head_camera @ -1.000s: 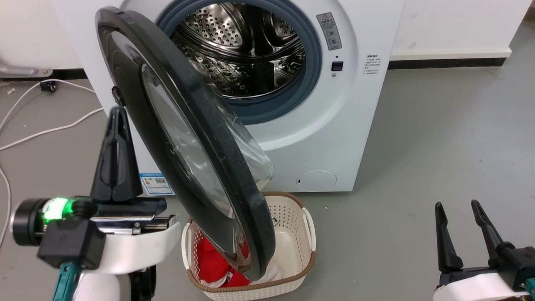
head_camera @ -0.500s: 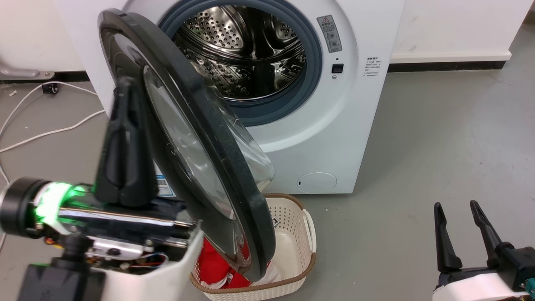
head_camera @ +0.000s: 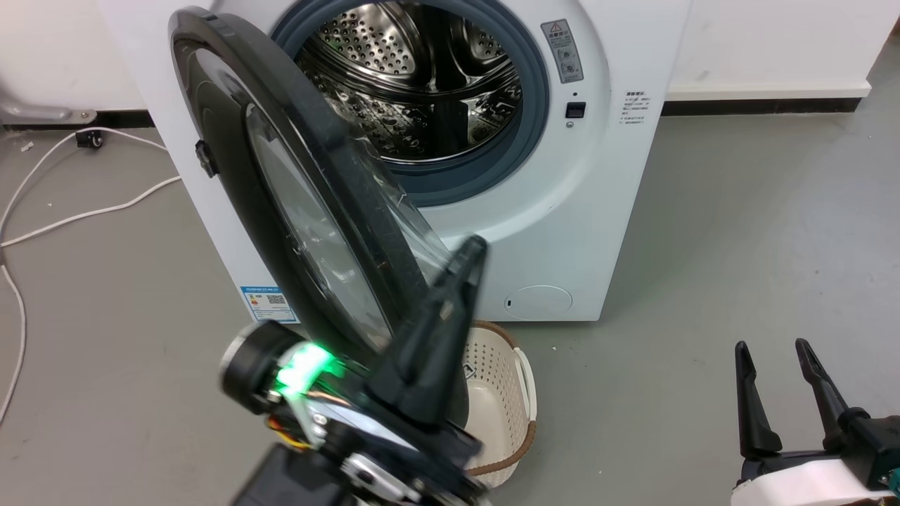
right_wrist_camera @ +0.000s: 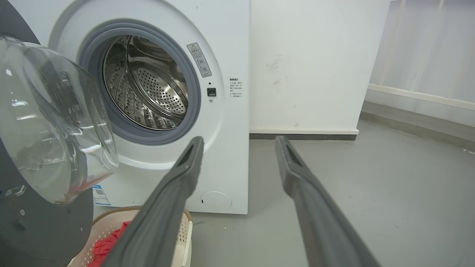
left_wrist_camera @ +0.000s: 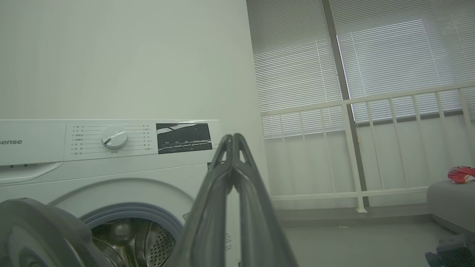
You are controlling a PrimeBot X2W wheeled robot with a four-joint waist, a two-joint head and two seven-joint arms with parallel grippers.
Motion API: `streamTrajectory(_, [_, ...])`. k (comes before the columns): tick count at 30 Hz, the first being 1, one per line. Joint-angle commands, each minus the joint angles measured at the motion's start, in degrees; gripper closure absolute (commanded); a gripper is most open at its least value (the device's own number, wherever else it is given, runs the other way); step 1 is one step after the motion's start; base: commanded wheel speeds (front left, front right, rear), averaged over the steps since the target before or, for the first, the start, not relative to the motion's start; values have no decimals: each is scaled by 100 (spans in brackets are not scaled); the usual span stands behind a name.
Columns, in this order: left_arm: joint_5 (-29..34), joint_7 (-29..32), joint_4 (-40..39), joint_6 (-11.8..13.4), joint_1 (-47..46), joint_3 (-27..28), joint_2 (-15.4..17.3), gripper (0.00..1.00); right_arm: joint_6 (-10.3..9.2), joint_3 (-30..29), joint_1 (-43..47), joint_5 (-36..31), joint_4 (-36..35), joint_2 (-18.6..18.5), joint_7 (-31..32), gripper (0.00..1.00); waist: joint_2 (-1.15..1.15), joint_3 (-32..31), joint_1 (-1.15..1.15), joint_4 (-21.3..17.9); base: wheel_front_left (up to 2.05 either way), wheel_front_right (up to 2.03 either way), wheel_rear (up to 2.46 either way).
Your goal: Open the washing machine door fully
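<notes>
The left hand (head_camera: 470,256), fingers pressed together, has swung from the outer face of the washing machine door (head_camera: 232,140) across to its glass side. The door stands half open off the washing machine (head_camera: 605,176), so it probably needs pushing wider. The right hand (head_camera: 770,346) rests spread.

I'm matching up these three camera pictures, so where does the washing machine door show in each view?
Head view: the washing machine door slants from upper left to bottom centre.
Left wrist view: the door sits in the lower left corner.
Right wrist view: the door, glass bowl bulging, along the left edge.
Shared landmark: the steel drum, just right of the door in every view.
</notes>
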Motion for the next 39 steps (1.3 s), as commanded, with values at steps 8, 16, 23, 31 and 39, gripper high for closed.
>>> streamTrajectory(8, [-255,302,317,-66,621,-751,90,100,-4,1,21,20,14,19,-6,0,0,38,0,99,0,0,0])
streamTrajectory(16, [-260,375,809,-8,1156,-1100,219,100,-4,18,-40,35,13,19,3,0,0,110,0,132,0,0,0])
streamTrajectory(23, [-67,257,1371,194,1118,-1001,291,100,-4,49,-113,71,23,19,6,0,0,198,0,102,0,0,0])
streamTrajectory(31, [-88,4,1901,502,720,-831,123,100,-4,77,-145,100,70,19,-7,0,0,258,0,65,0,0,0])
streamTrajectory(39, [-186,-106,2357,687,287,-672,53,100,-4,151,-242,188,205,18,-67,0,0,357,0,-49,0,0,0])
